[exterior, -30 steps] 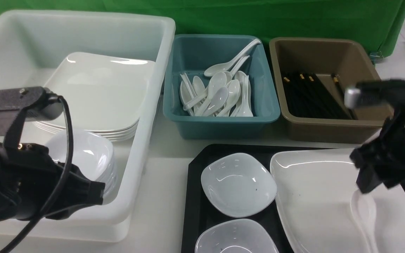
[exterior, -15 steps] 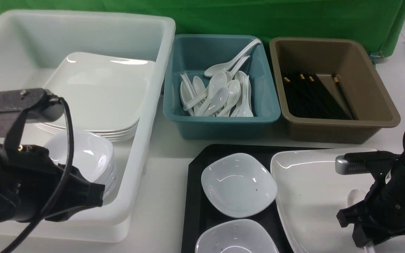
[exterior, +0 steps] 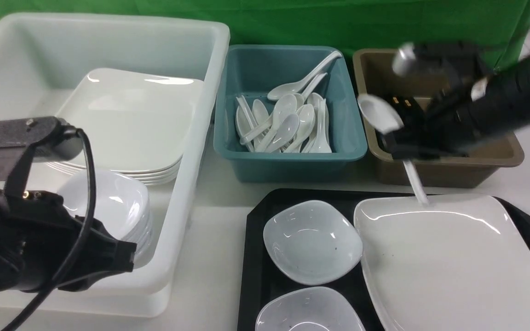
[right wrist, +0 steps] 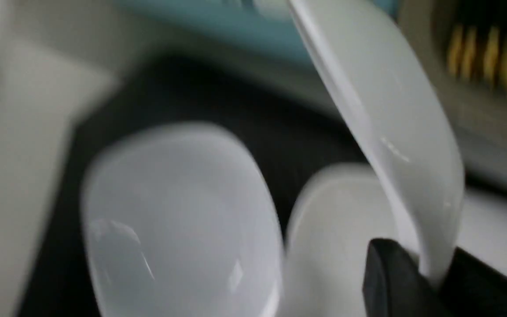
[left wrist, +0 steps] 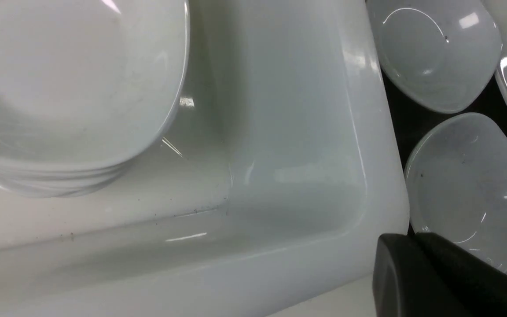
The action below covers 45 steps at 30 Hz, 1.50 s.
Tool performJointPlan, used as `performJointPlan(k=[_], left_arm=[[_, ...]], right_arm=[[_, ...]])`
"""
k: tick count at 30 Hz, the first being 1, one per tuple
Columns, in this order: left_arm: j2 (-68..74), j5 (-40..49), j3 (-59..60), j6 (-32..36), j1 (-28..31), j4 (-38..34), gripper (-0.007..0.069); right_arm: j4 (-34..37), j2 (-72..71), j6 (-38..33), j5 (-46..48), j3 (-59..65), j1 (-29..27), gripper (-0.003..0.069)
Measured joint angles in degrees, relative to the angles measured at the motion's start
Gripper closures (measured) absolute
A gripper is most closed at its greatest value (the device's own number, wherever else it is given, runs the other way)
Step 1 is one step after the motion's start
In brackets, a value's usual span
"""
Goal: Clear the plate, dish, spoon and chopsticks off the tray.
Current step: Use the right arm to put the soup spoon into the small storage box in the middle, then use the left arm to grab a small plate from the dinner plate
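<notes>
**A:** What has shifted over the last second?

**B:** The right claw (exterior: 400,147) was low over the plate (exterior: 444,266). It has since risen and swung far and left, carrying the spoon (exterior: 379,112) with it. The plate now lies bare.

**A:** So that claw is gripping?

**B:** Yes, it is closed on the spoon's handle, as the right wrist view shows. The front view is blurred, but the bowl points up and left and the handle's end hangs down toward the plate's far rim. The long axis therefore runs on a slant.

**A:** Where is the spoon, then?

**B:** In the air above the near left corner of the brown bin (exterior: 449,172), clear of the tray (exterior: 253,257).

**A:** Where should it go?

**B:** Most likely the teal bin (exterior: 292,158), which already holds spoons. It lies just left of the claw with the bowl end leading, so a short move left before release looks enough.

**A:** And the left claw (exterior: 124,255)?

**B:** It hangs above the near right corner of the white bin (exterior: 191,193), well apart from the spoon. Whether it is open or closed cannot be told. It is the nearer arm to the small dishes (exterior: 312,241) on the tray's left side.
</notes>
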Motion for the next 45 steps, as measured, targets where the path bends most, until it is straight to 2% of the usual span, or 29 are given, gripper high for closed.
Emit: performJointPlan(k=[1, 3, 7, 9, 12, 15, 17, 19, 20, 23, 25, 28, 31, 35, 38, 42, 43, 45], left_arm=[[0.03, 0.0, 0.0, 0.0, 0.0, -0.24, 0.0616], [0.03, 0.0, 0.0, 0.0, 0.0, -0.84, 0.0616], [0.03, 0.0, 0.0, 0.07, 0.0, -1.78, 0.0616], [0.03, 0.07, 0.0, 0.07, 0.0, -2.35, 0.0616], [0.03, 1.26, 0.0, 1.01, 0.0, -3.36, 0.0616], [0.41, 3.66, -0.06, 3.9, 0.0, -4.04, 0.0616], [1.38, 5.59, -0.58, 5.48, 0.0, -4.17, 0.0616], [3.09, 7.19, -1.83, 7.04, -0.21, -4.58, 0.0616], [4.31, 7.62, -2.85, 7.69, -0.65, -4.59, 0.0616], [8.66, 7.91, -6.5, 8.55, -4.4, -4.15, 0.0616], [12.86, 7.72, -9.8, 7.9, -9.86, -2.51, 0.0616], [19.0, 7.36, -14.42, 5.32, -16.37, 0.98, 0.0616], [24.28, 7.36, -18.19, 4.69, -19.91, 2.22, 0.0616], [33.18, 7.68, -23.1, 4.72, -21.95, 2.18, 0.0614], [38.98, 7.62, -25.3, 9.37, -22.33, 3.49, 0.0595], [43.84, 5.38, -25.87, 13.49, -23.04, 4.46, 0.0505], [44.03, 5.38, -25.87, 13.49, -23.04, 4.54, 0.0499], [46.2, 2.45, -25.94, 14.13, -23.38, 4.82, 0.04]], right_arm=[[0.24, 3.65, -0.13, -0.19, -8.2, 1.24, 0.0566], [0.45, 9.03, -0.19, -0.13, -16.95, 2.0, 0.0566], [0.45, 18.03, 0.03, 0.14, -28.14, 2.49, 0.0563], [0.45, 24.0, 1.34, 0.42, -34.31, 2.55, 0.0533], [0.45, 29.26, 2.26, 1.13, -39.28, 2.61, 0.0403], [0.34, 30.92, 1.7, 3.57, -41.47, 2.61, 0.0239], [-0.33, 30.42, 0.45, 6.63, -42.28, 2.61, 0.0184], [-2.55, 28.93, -0.2, 11.91, -42.81, 2.61, 0.022], [-4.47, 27.69, -0.44, 15.05, -42.98, 2.67, 0.0281], [-11.27, 22.37, -1.16, 24.45, -43.1, 2.72, 0.0525], [-14.98, 17.84, -1.28, 31.04, -43.1, 2.41, 0.0608], [-16.64, 11.48, -1.35, 31.47, -41.36, 1.19, 0.0631], [-16.99, 4.92, -1.28, 31.47, -36.08, -0.49, 0.0636], [-17.3, -7.13, -1.22, 31.4, -19.95, -4.05, 0.0636], [-17.48, -16.22, -0.79, 30.55, -6.13, -5.89, 0.0636], [-17.48, -28.97, 1.07, 26.51, 11.01, -6.42, 0.0637], [-17.48, -30.13, 1.19, 26.32, 11.69, -6.42, 0.0637], [-17.37, -36.68, 1.77, 24.02, 18.7, -6.42, 0.0639]])
